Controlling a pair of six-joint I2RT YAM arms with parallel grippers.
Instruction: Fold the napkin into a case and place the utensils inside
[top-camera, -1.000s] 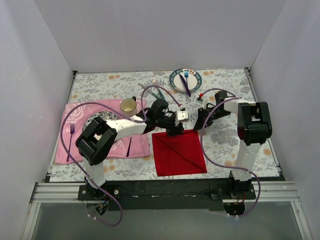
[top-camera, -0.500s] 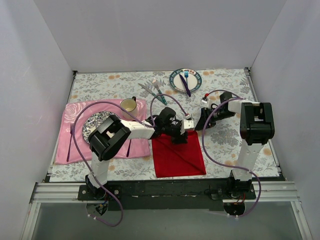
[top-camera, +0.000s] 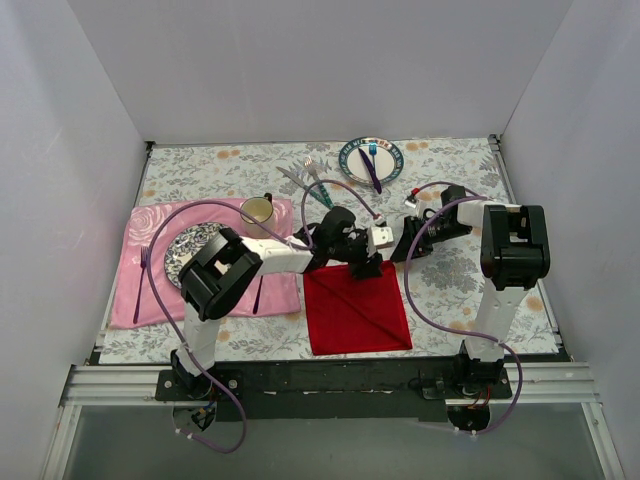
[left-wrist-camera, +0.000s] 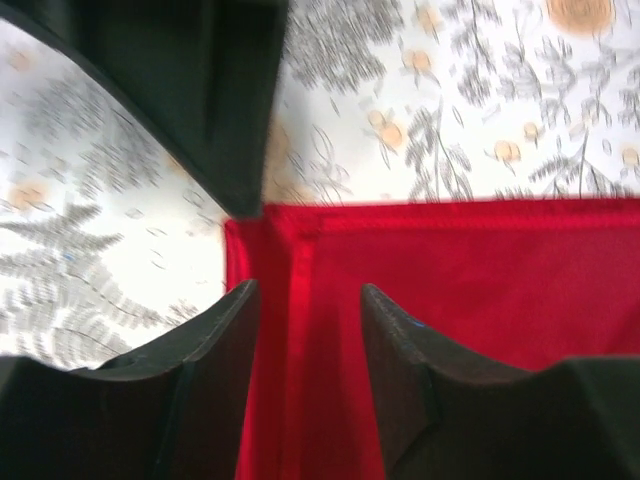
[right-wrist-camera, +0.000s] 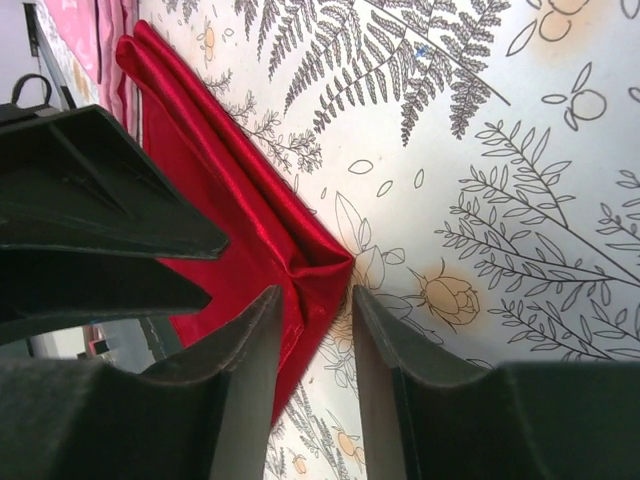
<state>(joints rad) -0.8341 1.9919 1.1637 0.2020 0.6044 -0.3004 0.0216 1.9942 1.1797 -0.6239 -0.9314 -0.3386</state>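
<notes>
The napkin lies flat on the table just in front of my bases, folded over with a crease running corner to corner. My left gripper hangs over its far edge near the right corner, jaws spread, with the hemmed edge showing in the gap and nothing pinched. My right gripper straddles the far right corner, jaws spread as well, and the layers there pucker into a small ridge between them. I judge this cloth to be light, limp and a little slick: it will sag, slide on itself, and the layers will shift if I catch only the top one. So I would bite at the corners, across the hem where it is thickest, taking every layer, and lift low and evenly on both sides. The fork and knife lie close together, further back on the table
</notes>
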